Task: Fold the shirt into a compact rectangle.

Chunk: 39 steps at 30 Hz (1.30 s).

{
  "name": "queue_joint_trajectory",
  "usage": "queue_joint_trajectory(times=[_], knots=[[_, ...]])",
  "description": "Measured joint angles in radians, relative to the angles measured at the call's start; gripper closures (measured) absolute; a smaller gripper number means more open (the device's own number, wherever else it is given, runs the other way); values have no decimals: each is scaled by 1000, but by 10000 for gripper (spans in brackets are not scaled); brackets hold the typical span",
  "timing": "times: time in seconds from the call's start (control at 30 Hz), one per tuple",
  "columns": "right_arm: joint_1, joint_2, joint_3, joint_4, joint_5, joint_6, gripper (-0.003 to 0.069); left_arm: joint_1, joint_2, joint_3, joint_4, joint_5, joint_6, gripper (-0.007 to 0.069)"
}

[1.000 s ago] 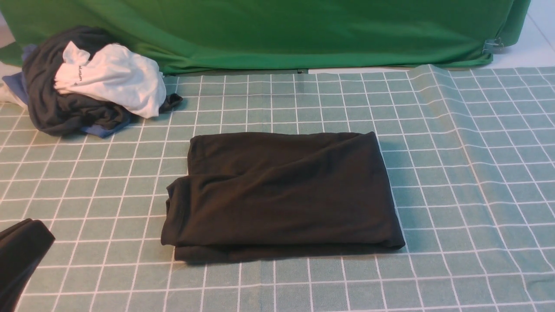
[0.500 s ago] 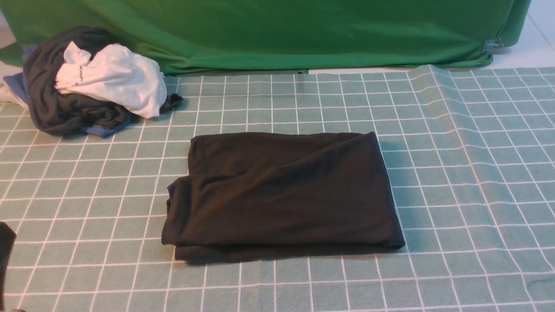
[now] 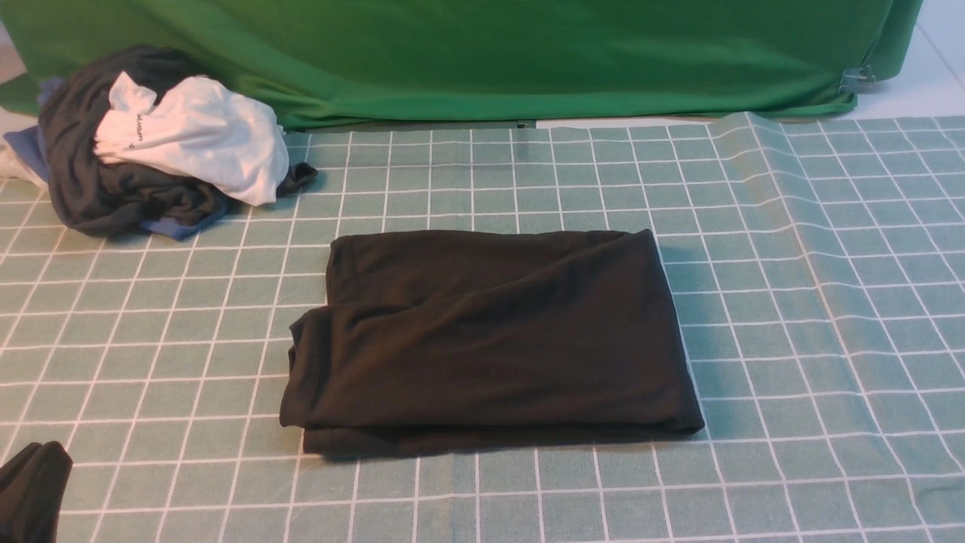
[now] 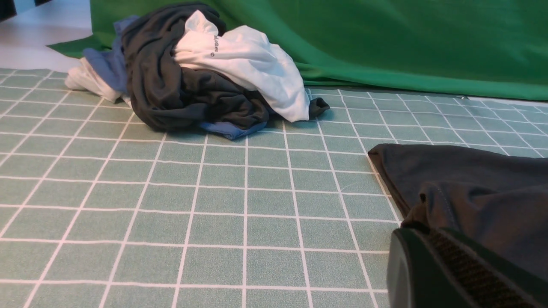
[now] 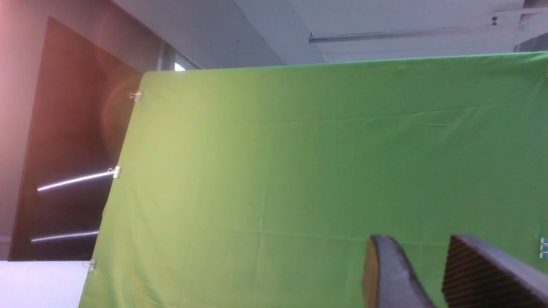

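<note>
The black shirt (image 3: 482,339) lies folded into a rough rectangle in the middle of the checked tablecloth (image 3: 791,302), with its near layer overlapping the far one. No print or tag shows. My left gripper (image 3: 30,490) sits low at the near left corner, well apart from the shirt. In the left wrist view that gripper (image 4: 417,235) is shut with nothing between its fingers, and the shirt (image 4: 471,184) lies beyond its tip. My right gripper (image 5: 417,246) is out of the front view. It points up at the green backdrop (image 5: 299,171), its fingers apart and empty.
A pile of dark, white and blue clothes (image 3: 158,143) sits at the back left of the table. The green backdrop (image 3: 482,53) hangs along the far edge, held by a metal clip (image 3: 856,78). The tablecloth has a raised crease (image 3: 754,151) on the right.
My left gripper has drawn back from the near left part of the table toward the bottom left corner. The folded shirt has not moved.
</note>
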State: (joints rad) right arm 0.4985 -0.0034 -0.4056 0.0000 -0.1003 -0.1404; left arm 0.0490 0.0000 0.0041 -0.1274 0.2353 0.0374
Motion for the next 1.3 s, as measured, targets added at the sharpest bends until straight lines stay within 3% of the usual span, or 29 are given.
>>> queue_joint_trajectory(times=[1.0, 1.3], knots=[[0, 0, 0, 0, 1, 3, 421, 0, 0, 0, 0, 0, 15, 612], [0, 3, 23, 0, 144, 63, 421, 0, 0, 0, -3, 0, 17, 612]])
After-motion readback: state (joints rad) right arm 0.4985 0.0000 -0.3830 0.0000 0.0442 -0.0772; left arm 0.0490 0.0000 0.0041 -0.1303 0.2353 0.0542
